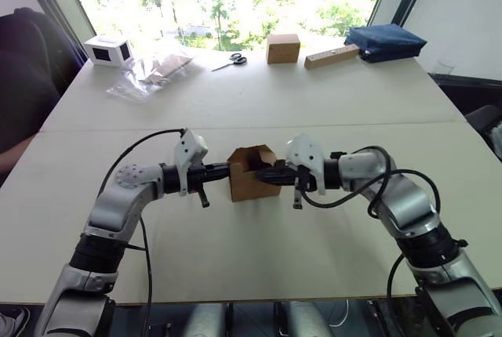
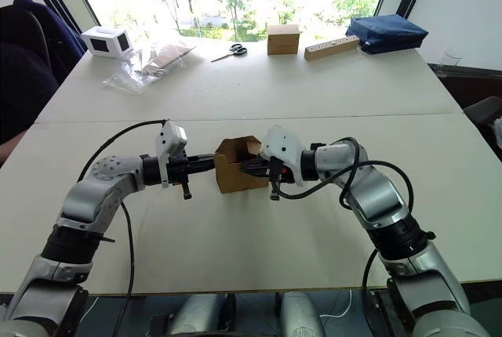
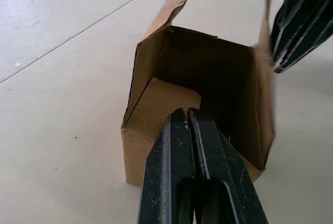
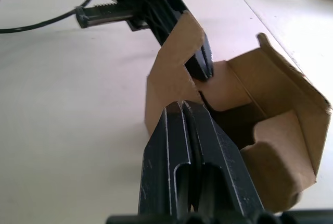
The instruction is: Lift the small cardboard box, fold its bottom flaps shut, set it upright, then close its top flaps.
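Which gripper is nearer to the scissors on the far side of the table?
Left, slightly. The scissors lie far ahead, a little to the left of the small cardboard box. The left gripper and right gripper flank the box.

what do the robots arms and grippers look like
Both arms are silver-grey metal segments with black joint bands, and loose black cables loop alongside them. Each wrist carries a white angular housing. The left gripper and right gripper each end in two slim black fingers with flat, ridged faces.
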Available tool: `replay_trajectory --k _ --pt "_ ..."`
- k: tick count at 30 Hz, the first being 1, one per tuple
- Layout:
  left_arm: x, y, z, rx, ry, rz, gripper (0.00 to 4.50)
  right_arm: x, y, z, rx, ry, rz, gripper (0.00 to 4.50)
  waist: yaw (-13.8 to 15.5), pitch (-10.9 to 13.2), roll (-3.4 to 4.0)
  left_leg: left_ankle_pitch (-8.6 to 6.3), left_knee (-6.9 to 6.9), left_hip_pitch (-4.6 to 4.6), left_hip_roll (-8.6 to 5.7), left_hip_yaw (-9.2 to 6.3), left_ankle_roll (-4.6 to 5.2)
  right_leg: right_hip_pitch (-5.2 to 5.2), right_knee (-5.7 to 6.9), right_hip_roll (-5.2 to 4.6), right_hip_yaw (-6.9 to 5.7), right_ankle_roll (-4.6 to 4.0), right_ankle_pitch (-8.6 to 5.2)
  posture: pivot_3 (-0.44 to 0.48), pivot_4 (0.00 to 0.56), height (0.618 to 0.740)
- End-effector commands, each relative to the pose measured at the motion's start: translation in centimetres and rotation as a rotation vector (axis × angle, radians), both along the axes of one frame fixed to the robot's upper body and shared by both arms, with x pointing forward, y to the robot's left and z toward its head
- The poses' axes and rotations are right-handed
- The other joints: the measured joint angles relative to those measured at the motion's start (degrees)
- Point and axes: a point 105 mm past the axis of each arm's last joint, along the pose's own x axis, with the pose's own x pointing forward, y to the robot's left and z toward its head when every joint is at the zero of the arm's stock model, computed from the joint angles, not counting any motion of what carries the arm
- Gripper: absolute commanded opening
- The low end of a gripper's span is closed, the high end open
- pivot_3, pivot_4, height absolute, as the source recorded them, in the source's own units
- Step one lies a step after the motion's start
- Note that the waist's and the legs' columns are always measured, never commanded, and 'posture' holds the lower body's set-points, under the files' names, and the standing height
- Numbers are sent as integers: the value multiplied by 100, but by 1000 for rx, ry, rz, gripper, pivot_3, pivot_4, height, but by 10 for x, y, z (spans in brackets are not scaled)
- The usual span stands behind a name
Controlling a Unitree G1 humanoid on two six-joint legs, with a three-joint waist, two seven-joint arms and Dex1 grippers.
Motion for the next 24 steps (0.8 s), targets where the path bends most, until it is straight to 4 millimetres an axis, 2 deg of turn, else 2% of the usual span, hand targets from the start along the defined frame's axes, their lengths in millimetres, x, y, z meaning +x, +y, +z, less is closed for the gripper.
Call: replay_trajectory --k 1,4,6,9,11,13,16,20,24 --pt "-2 -2 -4 11 0 -5 27 3 6 9 7 -55 18 0 2 0 0 0 0 0 0 0 0 0 0 0 0 0 0 0 150 740" --pt "1 0 4 -35 -2 16 27 3 7 9 6 -53 27 0 3 0 0 0 0 0 0 0 0 0 0 0 0 0 0 0 150 740" --pt "1 6 18 -74 -12 35 27 3 7 10 8 -55 29 0 3 0 0 0 0 0 0 0 0 0 0 0 0 0 0 0 150 740" --pt "-4 23 44 -157 8 52 27 -1 7 20 45 -50 43 0 -30 2 -3 0 0 -2 1 -2 1 -2 1 1 0 0 0 0 150 740" --pt "-6 34 54 -186 20 67 27 -4 6 24 56 -51 49 0 -56 2 -2 -1 -3 -1 3 -2 1 -3 1 2 0 0 0 0 150 740" --pt "3 47 58 -188 7 125 27 -5 5 26 60 -54 51 0 -70 2 -1 0 -5 -1 3 -3 1 -4 1 2 -1 0 0 0 150 740" --pt "16 52 51 -141 3 152 27 -5 6 27 63 -55 51 0 -38 2 -2 0 -4 0 1 -4 0 -2 0 1 -3 0 0 0 150 740" --pt "38 45 33 -90 14 139 27 -5 6 30 57 -63 52 0 14 2 -2 2 -3 0 -4 -3 -3 0 0 -1 -4 0 0 0 150 740" --pt "65 36 6 -77 77 136 27 -6 9 29 49 -64 57 0 8 3 -4 5 -1 -3 -8 -3 -8 -2 -1 0 -8 0 0 0 150 740"
